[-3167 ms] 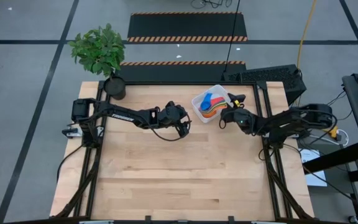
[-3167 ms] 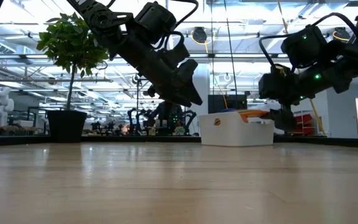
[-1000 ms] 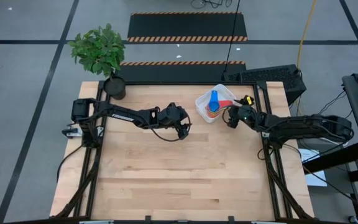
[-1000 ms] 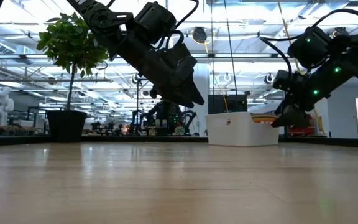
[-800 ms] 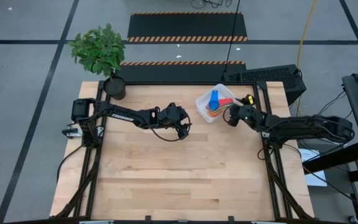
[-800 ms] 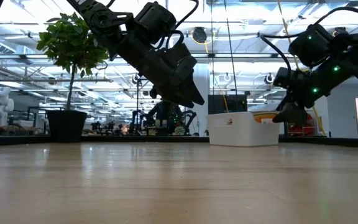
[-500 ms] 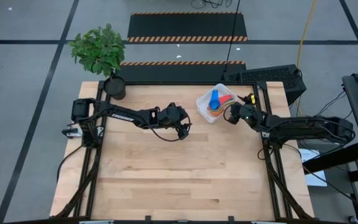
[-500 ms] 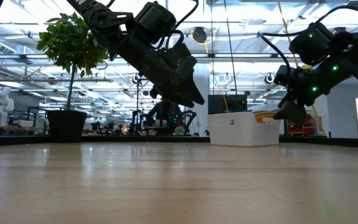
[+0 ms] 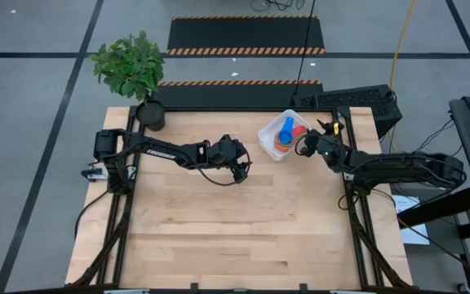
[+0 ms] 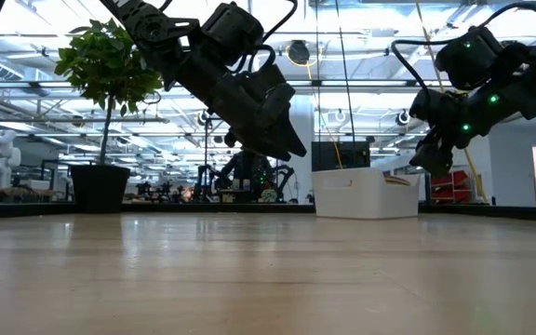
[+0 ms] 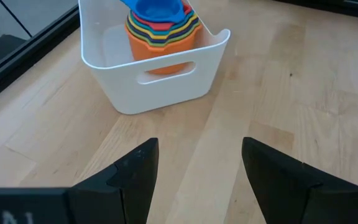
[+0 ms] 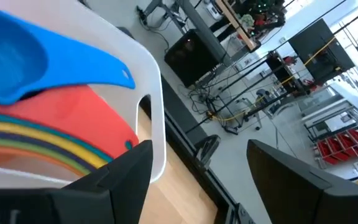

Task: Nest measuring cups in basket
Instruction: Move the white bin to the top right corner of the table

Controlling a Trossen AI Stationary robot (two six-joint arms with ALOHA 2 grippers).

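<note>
We see the measuring cups (image 9: pixel 286 135) stacked inside the basket (image 9: pixel 268 143) at the table's back edge. A second ago our right gripper (image 9: pixel 308 144) sat lower beside it; now it has lifted, fingers apart and empty, so nesting looks finished. The left gripper (image 9: pixel 241 167) waits mid-table, open and empty. Both wrist views show the cups' layered rims.
</note>
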